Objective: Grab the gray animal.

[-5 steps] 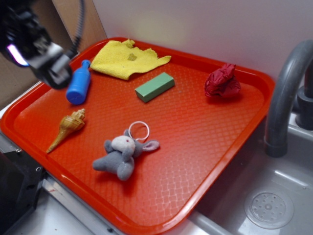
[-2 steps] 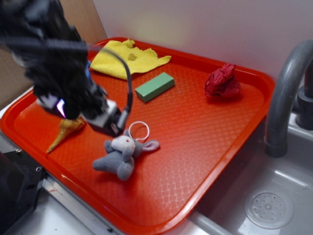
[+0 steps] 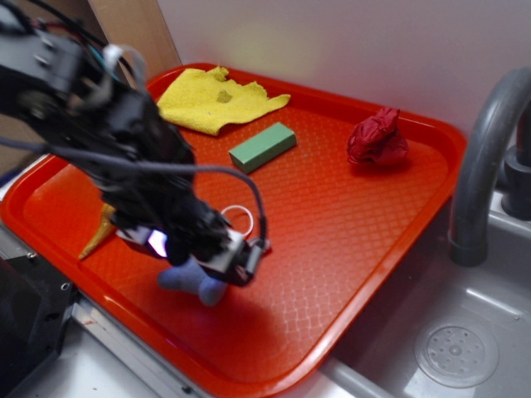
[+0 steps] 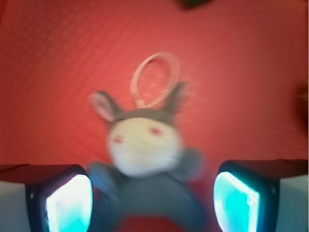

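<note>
- One gray animal [image 4: 145,159] fills my wrist view: a small plush with a pale whitish face, two red eyes, gray ears with pinkish insides, and a darker gray body with stubby limbs.
- No brand, label or writing can be read on anything in either view; the wrist view is blurred.
- A white ring loop [image 4: 155,77] stands up from the top of its head, lying flat on the red tray [image 3: 365,249].
- My hand [image 4: 152,200] is open: the two fingers [image 4: 67,203] sit wide apart, one at each side of the toy's body, with a gap between each glowing pad and the plush.
- From the exterior view, my hand [image 3: 217,253] is low over the tray's near left part and hides most of the gray animal [image 3: 189,280]; only its gray lower body and a limb show beneath.
- Elsewhere on the tray: a yellow cloth [image 3: 217,99] at the far edge, a green block [image 3: 262,147] just in front of it, a crumpled dark red cloth [image 3: 377,139] at the far right, and the tip of a tan seashell [image 3: 98,235] by my arm.
- A gray faucet [image 3: 485,157] rises over the sink [image 3: 448,340] to the right of the tray.
</note>
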### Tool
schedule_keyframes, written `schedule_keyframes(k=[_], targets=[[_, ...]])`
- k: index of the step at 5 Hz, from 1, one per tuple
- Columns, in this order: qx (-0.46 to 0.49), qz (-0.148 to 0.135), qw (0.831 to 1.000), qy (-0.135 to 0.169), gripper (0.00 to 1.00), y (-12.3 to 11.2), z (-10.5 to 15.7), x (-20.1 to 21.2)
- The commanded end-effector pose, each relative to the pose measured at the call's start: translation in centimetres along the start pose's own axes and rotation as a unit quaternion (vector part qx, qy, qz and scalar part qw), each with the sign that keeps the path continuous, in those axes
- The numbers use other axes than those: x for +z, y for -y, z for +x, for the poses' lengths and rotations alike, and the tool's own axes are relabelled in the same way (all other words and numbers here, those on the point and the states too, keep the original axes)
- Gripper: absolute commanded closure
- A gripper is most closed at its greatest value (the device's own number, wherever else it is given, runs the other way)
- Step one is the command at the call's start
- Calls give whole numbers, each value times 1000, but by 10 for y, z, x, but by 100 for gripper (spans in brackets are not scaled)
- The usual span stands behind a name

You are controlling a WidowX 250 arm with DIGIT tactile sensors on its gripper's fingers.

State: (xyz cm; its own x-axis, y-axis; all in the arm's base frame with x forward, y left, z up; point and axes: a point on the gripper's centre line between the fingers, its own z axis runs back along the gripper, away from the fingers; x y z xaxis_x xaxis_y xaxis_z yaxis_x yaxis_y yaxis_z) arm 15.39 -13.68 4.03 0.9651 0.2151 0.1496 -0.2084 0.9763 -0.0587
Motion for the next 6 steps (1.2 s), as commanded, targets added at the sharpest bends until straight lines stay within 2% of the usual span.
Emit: schedule_keyframes(k=[1,2,3,4,5,6], targets=[[-23,-32,999,8,100,5,19,-26],[-77,-2,997,12,100,-26,43,23],[-124,14,992,23,100,-42,69,73],[-144,56,988,14,100,-49,96,120],[-133,80,988,8,100,-53,109,154],[-121,74,989,38,100,-48,108,177]])
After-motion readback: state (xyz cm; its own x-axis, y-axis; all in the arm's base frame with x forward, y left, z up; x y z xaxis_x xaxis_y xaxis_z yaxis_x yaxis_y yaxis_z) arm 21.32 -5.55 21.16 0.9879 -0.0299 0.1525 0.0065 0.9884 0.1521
